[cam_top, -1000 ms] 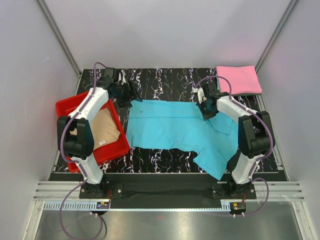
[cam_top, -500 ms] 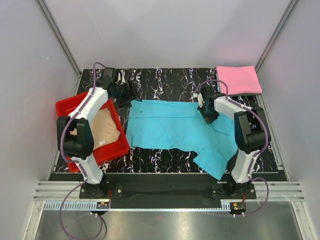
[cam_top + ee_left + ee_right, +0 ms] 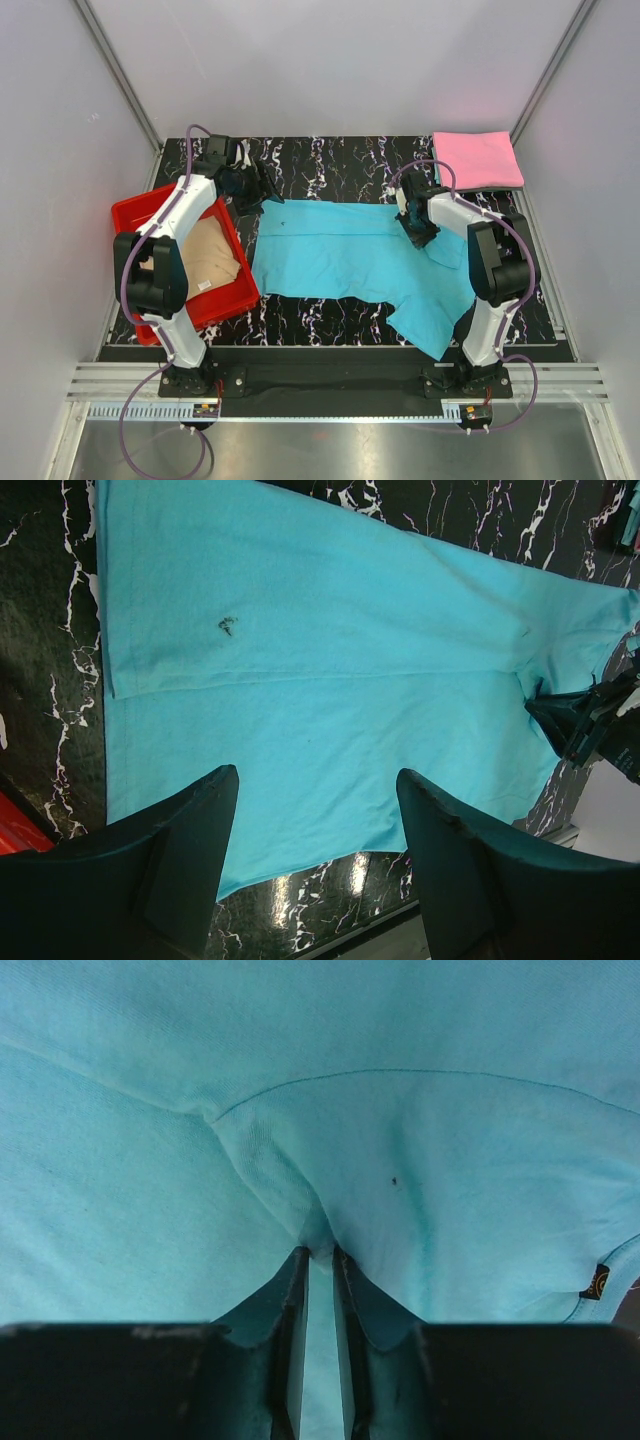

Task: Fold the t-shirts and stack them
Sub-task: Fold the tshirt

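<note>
Right gripper has its two fingers almost together, and a small fold of the turquoise t-shirt is pinched between them; in the right wrist view the cloth bunches up into the narrow gap at the gripper. This grip is at the far right part of the shirt, near one sleeve. The shirt lies spread flat on the middle of the black marbled table, and one part of it reaches toward the near edge on the right side. A small dark spot shows on the cloth in the left wrist view.

Left gripper hangs above the far left corner of the same shirt with its fingers wide apart, and it holds nothing.

The pink t-shirt lies folded at the far right corner of the table, well apart from the turquoise one. The tan t-shirt lies inside the red tray, which stands just beside the left edge of the turquoise shirt.
</note>
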Robot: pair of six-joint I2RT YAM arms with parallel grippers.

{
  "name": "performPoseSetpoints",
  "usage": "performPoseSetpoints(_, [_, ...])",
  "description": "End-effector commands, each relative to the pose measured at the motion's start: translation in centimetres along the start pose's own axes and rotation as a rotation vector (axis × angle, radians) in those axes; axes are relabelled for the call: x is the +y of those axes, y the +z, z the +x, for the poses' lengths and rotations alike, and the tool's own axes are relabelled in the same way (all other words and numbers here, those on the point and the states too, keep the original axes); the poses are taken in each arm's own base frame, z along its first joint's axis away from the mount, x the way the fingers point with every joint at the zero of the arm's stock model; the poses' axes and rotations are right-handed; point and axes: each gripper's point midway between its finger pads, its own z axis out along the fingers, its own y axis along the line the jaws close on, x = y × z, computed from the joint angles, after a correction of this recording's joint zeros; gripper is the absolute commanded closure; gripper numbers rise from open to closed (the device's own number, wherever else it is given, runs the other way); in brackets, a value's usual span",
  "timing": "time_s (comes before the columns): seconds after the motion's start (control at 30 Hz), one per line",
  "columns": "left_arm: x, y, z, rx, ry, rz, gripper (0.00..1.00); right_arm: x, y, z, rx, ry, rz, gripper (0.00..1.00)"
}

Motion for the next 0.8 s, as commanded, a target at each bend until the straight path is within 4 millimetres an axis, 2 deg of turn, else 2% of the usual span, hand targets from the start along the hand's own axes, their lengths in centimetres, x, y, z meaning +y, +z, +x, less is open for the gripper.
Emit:
performPoseSetpoints(0.0, [-1.4, -1.0, -1.2, -0.046, 0.020, 0.054, 0.30, -0.4, 0.1, -0.5, -0.008, -0.014, 0.033, 0.78])
performPoseSetpoints(0.2, [-1.4, -1.1, -1.2, -0.046, 0.017, 0.055, 0.30, -0.8, 0.2, -0.4, 0.000, -0.015, 0.055, 0.82])
performPoseSetpoints(0.47, [-1.5, -1.1, -1.3, -0.050, 0.019, 0.061, 0.30, -0.6, -0.1, -0.9, -0.002, -0.004, 0.039, 0.94])
performPoseSetpoints(0.57, [-1.4, -1.1, -1.3, -0.051, 0.016, 0.058, 0.30, 0.0, -1.0, -1.4, -0.012, 0.009, -0.005, 1.00])
performPoseSetpoints(0.63, [-1.3, -0.9, -1.3, -0.050, 0.015, 0.054, 0.30, 0.4, -2.0, -1.9, -0.029, 0.043, -0.033, 1.00])
performPoseSetpoints(0.73, [-1.3, -0.9, -1.4, -0.053, 0.015, 0.054, 0.30, 1.4, -3.3, -1.8, -0.026, 0.086, -0.086, 1.00])
performPoseSetpoints(0.77, [-1.3, -0.8, -1.4, -0.050, 0.014, 0.054, 0.30, 1.8, -3.5, -1.2, 0.004, 0.092, -0.104, 1.00])
